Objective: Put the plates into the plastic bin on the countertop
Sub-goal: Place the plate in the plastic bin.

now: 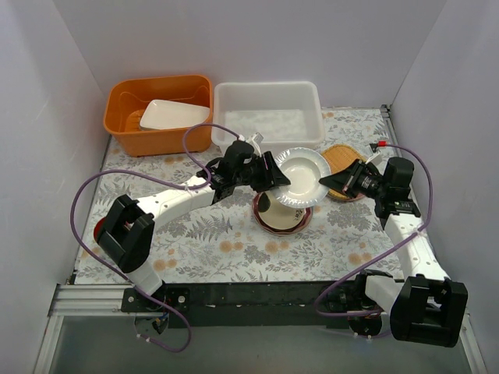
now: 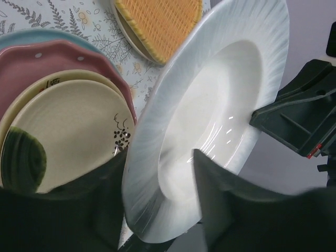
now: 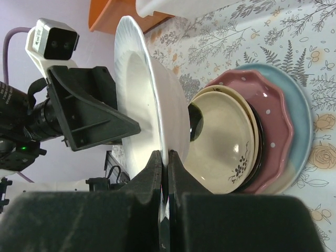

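A white plate with a ribbed pale rim (image 1: 300,178) stands on edge in the air between both grippers. My left gripper (image 1: 273,175) straddles it, one finger in its well and one behind it (image 2: 160,157). My right gripper (image 1: 329,181) is pinched shut on the opposite rim (image 3: 167,155). Below lies a stack of plates (image 1: 282,216): cream floral (image 3: 226,126) on top, then black, pink dotted (image 3: 273,115) and light blue. An orange woven plate (image 1: 343,160) lies to the right. The white plastic bin (image 1: 269,113) stands behind, with no plates showing in it.
An orange tub (image 1: 160,113) holding a white rectangular dish (image 1: 173,114) stands left of the bin. The fern-print countertop (image 1: 218,249) is enclosed by white walls on three sides. A red object (image 1: 97,231) peeks out behind the left arm's base.
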You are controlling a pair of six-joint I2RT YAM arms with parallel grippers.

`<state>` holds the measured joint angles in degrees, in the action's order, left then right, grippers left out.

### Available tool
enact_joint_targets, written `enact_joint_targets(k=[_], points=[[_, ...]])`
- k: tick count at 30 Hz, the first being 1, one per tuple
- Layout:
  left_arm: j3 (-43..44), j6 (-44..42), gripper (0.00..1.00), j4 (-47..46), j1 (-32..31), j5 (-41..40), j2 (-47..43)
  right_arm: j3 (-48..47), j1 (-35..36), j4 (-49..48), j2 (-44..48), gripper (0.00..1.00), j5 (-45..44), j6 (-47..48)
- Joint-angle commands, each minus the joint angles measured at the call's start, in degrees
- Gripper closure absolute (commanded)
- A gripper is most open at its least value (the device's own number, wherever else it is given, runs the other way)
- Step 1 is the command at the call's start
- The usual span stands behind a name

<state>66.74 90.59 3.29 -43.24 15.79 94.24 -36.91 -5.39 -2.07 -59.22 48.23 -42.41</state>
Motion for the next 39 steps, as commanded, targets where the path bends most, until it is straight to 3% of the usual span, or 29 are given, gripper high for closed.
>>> enact_joint_targets(k=[1, 2, 3, 18, 25, 32, 35, 39], points=[[-0.3, -0.2, 0.75, -1.8, -0.2, 1.0, -3.0, -0.9, 1.1, -6.5, 1.3, 0.99, 3.3, -2.5], [-0.1, -0.1, 0.96, -1.6, -0.3, 1.0, -2.9, -0.6, 1.1, -6.6, 1.3, 0.99, 3.3, -2.5], [0.0, -0.1, 1.00, -1.4, -0.3, 0.9, -2.9, -0.5, 1.3, -6.5, 1.4, 0.99, 3.4, -2.4], [-1.6, -0.5, 1.00, -0.2, -0.2, -2.1, -5.8, 1.1, 1.3, -7.0, 0.6, 0.97, 3.4, -1.1], [-2.5, -0.8, 1.00, -0.5, -0.3, -3.0, -7.7, 2.8, 1.3, -6.0, 0.2, 0.66, 3.2, 0.4], [-3.1, -1.0, 1.00, -0.7, -0.2, -3.7, -8.7, 2.3, 1.3, -2.0, 1.7, 0.23, -0.1, 3.6], [-3.1, -1.0, 1.00, -0.7, -0.3, -3.8, -8.9, 2.0, 1.3, -0.3, 2.0, 0.15, -0.9, 4.7], [-3.2, -0.8, 1.00, -0.7, -0.2, -3.8, -9.1, 2.1, 1.3, 1.2, 2.3, 0.10, -1.7, 6.5]])
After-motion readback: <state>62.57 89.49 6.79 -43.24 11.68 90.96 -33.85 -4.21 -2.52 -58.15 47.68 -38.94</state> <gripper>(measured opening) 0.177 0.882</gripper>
